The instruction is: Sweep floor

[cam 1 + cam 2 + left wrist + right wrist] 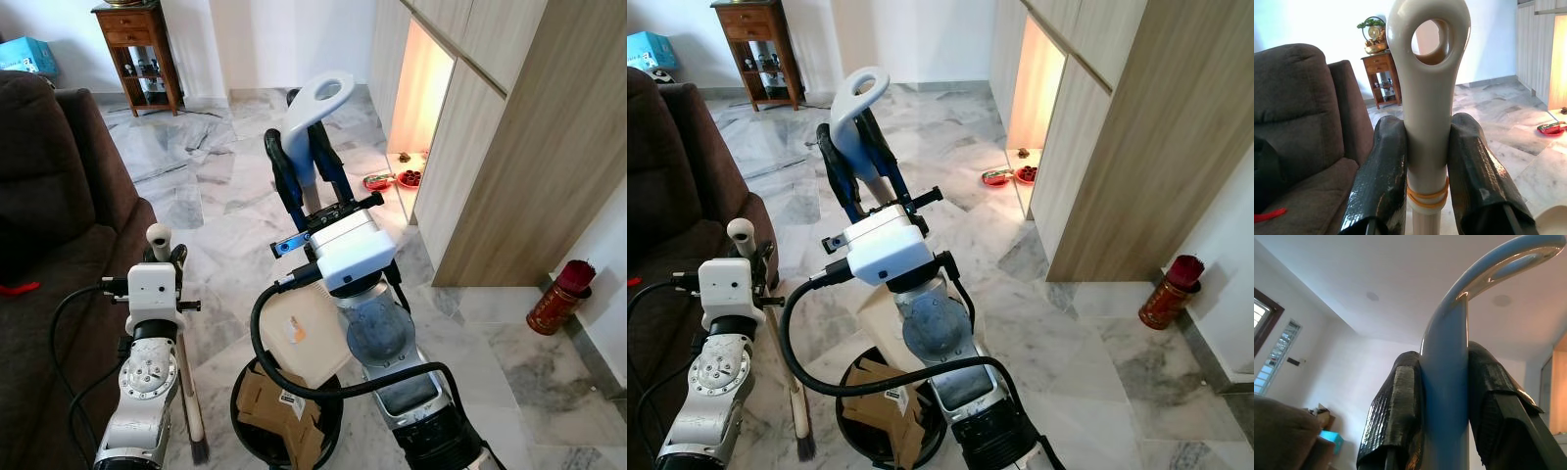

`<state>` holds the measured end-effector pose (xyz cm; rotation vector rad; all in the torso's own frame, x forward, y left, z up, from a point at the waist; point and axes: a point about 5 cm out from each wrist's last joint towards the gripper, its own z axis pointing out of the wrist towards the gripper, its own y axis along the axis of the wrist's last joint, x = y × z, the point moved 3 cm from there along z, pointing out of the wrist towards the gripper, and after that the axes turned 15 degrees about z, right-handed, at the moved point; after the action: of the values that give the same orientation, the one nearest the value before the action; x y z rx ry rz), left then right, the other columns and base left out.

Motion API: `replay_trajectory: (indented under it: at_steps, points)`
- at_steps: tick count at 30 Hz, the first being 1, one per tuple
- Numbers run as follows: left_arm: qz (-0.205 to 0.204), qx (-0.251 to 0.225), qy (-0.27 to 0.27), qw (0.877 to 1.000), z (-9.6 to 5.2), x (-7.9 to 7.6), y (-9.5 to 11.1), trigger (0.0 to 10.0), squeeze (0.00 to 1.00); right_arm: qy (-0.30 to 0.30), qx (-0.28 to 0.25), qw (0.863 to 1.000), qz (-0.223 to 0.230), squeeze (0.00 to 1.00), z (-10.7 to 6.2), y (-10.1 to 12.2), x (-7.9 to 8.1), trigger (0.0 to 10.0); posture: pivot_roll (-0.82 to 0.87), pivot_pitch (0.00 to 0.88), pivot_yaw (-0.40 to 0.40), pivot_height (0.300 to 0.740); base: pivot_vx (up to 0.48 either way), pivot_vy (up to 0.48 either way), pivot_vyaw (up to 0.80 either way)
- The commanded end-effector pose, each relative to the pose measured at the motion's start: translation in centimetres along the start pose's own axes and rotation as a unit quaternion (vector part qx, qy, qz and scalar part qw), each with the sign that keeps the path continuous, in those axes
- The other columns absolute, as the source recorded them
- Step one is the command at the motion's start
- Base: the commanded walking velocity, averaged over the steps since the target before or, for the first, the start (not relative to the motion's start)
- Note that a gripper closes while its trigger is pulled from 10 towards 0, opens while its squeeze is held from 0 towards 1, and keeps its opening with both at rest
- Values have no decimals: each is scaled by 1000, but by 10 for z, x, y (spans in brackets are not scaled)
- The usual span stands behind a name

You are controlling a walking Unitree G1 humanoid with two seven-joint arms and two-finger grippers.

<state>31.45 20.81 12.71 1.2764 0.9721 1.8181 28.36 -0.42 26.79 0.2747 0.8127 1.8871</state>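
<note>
Centrally, the right gripper (306, 168) is clamped on the white-blue dustpan handle (315, 110), whose looped end rises above the fingertips while its long axis runs down toward the cream dustpan pan (306, 338) below the wrist. The right wrist view adds what the head views lack: both black fingers (1396, 411) pressed flat against the handle's sides, with the loop curving overhead against the ceiling. Beside it, the left gripper (165, 257) is closed around the cream broom handle (159, 237); the broom stands nearly upright, its capped end just above the gripper and its dark bristles (199, 449) on the marble floor (235, 206) beneath. The left wrist view shows the handle's eyelet end (1429, 34) and orange bands (1426, 197) between the fingers, details too small in the head views. Below both arms sits a black bin (286, 419) holding cardboard. A brown sofa (59, 196) lies outboard of the left gripper; a wooden cabinet wall (509, 147) lies outboard of the right.
</note>
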Motion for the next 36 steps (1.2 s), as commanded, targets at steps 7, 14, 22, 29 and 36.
replay_trajectory:
  at_steps: [7, 14, 22, 29, 36]
  points:
    - [6, -26, 8, 1000, 4, 3, 10, 10000, 0, -16, -5, 998, -66, 0, 1, 1, -29, 10000, 10, 0, 26, 740, 0, 0, 0]
    - [6, -25, 7, 1000, 4, 3, 10, 10000, 0, -61, 29, 986, -151, 0, -7, -7, -72, 10000, 6, 0, 23, 740, 0, 0, 0]
    - [1, -20, -18, 1000, 2, -2, 6, 10000, 0, -117, 107, 964, -213, 0, -48, -25, -122, 10000, -1, 0, 24, 740, 0, 0, 0]
    - [4, -16, -18, 1000, 0, 2, 3, 10000, 0, -194, 176, 948, -179, 0, -89, -44, -150, 10000, 4, 0, 23, 740, 0, 0, 0]
    - [0, -18, -35, 999, -2, -4, 3, 10000, 0, -235, 191, 938, -170, 0, -105, -47, -165, 10000, -3, 0, 29, 740, 0, 0, 0]
